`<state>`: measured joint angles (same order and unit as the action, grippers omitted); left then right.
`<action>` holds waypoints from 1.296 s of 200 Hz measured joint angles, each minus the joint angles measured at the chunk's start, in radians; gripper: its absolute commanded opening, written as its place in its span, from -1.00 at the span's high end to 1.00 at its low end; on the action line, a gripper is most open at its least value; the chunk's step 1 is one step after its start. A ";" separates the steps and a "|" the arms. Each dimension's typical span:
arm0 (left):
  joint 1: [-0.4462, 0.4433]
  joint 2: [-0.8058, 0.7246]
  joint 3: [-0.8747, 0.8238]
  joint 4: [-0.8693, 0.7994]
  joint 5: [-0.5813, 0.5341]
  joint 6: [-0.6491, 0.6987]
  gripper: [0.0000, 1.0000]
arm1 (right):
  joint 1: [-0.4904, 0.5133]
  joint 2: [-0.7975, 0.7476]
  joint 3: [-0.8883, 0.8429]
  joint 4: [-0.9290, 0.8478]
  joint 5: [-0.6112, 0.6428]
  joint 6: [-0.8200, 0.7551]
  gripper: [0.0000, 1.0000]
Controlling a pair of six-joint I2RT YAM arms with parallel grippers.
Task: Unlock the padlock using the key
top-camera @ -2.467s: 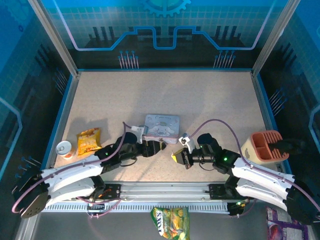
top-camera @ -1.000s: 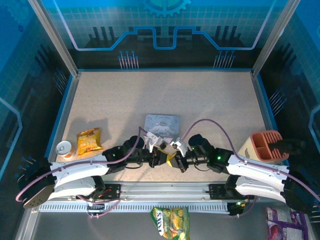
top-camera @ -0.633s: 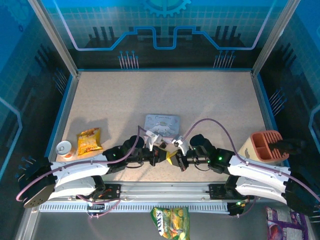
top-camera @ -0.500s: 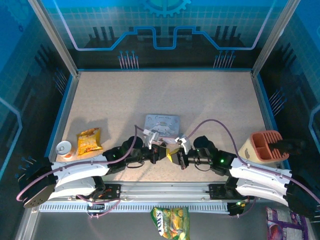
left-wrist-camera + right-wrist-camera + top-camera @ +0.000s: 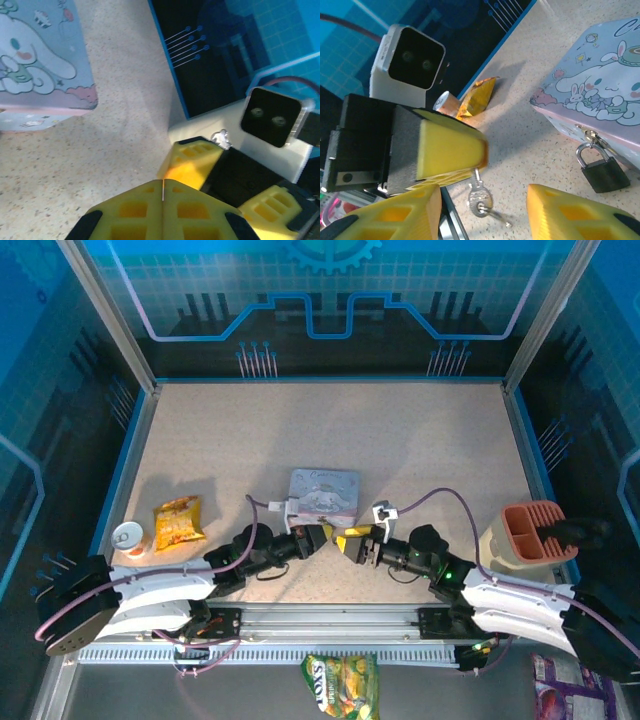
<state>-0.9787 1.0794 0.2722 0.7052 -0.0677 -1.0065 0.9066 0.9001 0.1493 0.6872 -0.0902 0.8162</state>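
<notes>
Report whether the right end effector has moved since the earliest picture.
Yes: the right end effector has shifted farther from its base, toward the tin.

Robot lab cell: blue printed panels (image 5: 330, 300) enclose a speckled table (image 5: 300, 430)

You've got a speckled beige table (image 5: 420, 450) with a blue rim. A pale blue cartoon tin (image 5: 324, 490) lies flat near the middle of the near half. The padlock (image 5: 604, 172) hangs on its clasp, dark body down on the surface just beside the tin's front wall. An orange snack packet (image 5: 178, 522) lies well left of the tin, and a small can (image 5: 128, 535) stands just beside it at the left rim. A peach holder (image 5: 530, 532) sits at the right rim; can't tell if it's on the top.
</notes>
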 measured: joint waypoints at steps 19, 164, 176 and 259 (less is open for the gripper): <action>-0.001 -0.011 0.000 0.035 0.001 -0.009 1.00 | -0.004 0.020 0.000 0.047 -0.012 0.038 0.01; -0.008 -0.029 -0.021 0.171 -0.021 -0.003 1.00 | -0.004 0.220 0.000 0.384 -0.105 0.179 0.48; -0.008 -0.040 -0.028 0.175 -0.027 0.005 1.00 | -0.004 0.219 0.000 0.388 -0.103 0.179 0.47; -0.008 -0.053 -0.033 0.184 -0.045 0.040 1.00 | -0.004 0.222 0.001 0.413 -0.117 0.179 0.69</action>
<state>-0.9867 1.0264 0.2394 0.8890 -0.1127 -0.9661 0.9024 1.1225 0.1505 1.1000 -0.2070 0.9951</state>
